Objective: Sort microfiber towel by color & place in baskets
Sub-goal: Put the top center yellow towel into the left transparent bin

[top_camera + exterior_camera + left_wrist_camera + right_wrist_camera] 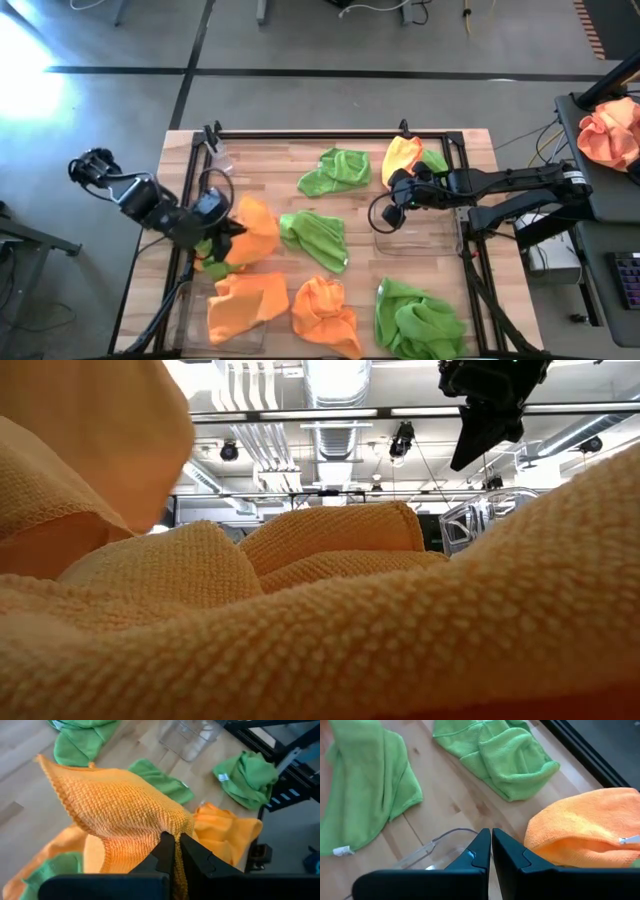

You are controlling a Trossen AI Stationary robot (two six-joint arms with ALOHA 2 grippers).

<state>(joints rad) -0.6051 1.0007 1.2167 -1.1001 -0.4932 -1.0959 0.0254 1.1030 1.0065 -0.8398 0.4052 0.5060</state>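
Observation:
My left gripper [218,238] is shut on an orange towel [256,230] at the table's left, just beyond the left basket [187,318]. An orange towel [247,298] lies in that basket. A bit of green cloth [212,264] shows under the gripper. My right gripper [386,213] is shut and holds nothing, hovering over the clear right basket [428,240]. Green towels lie at the far middle [338,170], the centre [318,238] and the near right [418,318]. Another orange towel [325,310] lies near the front edge. My left gripper pinches a bunched part of the orange towel [167,826] between its two fingers, slanting down at it. The cloth fans out from the fingertips, with one corner [41,760] sticking out free. I cannot tell whether its lower edge rests on the cloths beneath.
An orange towel [402,155] and a green one [433,160] lie bunched at the far right, beside the right arm. A black frame [330,134] runs round the table's edges. An orange towel [330,620] fills most of the low view.

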